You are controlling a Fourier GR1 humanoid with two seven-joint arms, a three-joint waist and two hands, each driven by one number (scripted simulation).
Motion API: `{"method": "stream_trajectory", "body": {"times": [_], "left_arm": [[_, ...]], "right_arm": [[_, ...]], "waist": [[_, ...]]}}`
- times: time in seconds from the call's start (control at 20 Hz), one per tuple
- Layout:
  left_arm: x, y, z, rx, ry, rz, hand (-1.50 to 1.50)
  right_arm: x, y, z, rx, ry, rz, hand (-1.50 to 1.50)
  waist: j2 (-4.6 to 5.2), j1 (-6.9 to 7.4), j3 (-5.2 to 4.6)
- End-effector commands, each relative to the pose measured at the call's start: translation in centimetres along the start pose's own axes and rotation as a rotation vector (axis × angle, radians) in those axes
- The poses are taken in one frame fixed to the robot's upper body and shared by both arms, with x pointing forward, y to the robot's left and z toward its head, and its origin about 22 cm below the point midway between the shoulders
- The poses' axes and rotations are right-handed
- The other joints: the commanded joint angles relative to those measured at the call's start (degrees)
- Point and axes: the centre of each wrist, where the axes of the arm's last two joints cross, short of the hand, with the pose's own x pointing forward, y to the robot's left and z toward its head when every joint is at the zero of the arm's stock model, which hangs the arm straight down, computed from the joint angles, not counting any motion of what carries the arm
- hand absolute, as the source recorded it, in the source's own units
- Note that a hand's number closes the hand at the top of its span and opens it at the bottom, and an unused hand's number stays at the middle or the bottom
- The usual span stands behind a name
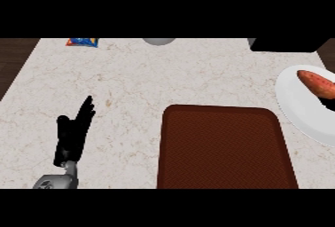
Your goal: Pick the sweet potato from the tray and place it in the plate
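Sweet potato (317,82), tapered orange, lies on the round white plate (300,111); left hand (72,133) straight-fingered.

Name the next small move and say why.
Probably draw the right hand back off the plate, releasing the sweet potato if it holds it. The sweet potato already lies on the plate and nothing lies on the tray. Only a dark sliver of that hand shows at the view's right edge. The left hand rests open at left.
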Motion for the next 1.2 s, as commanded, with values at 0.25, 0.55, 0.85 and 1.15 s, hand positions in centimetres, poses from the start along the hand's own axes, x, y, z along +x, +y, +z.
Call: {"method": "stream_trajectory", "body": {"times": [0.25, 0.55, 0.85, 1.15], "left_arm": [[0.6, -0.8, -0.3, -0.018, -0.03, -0.005, 0.0], [-0.6, 0.0, -0.1, -0.006, 0.003, 0.008, 0.0], [0.2, -0.1, -0.2, 0.009, 0.014, 0.006, 0.0], [-0.4, 0.0, 0.9, -0.003, 0.001, 0.012, 0.0]], "right_arm": [[-3.8, 1.0, 1.9, 0.31, 0.078, 0.0, -1.5], [-2.4, 1.2, 0.8, 0.278, -0.117, -0.159, -1.5], [-3.3, -0.6, 0.9, 0.064, -0.236, -0.64, -1.5], [-7.6, -3.6, 4.1, 0.085, -0.172, -0.822, -1.5]], "waist": [[0.38, 0.76, 0.12], [0.22, 0.25, 0.11], [0.13, -0.46, 0.26], [0.25, 0.33, 0.22]]}}
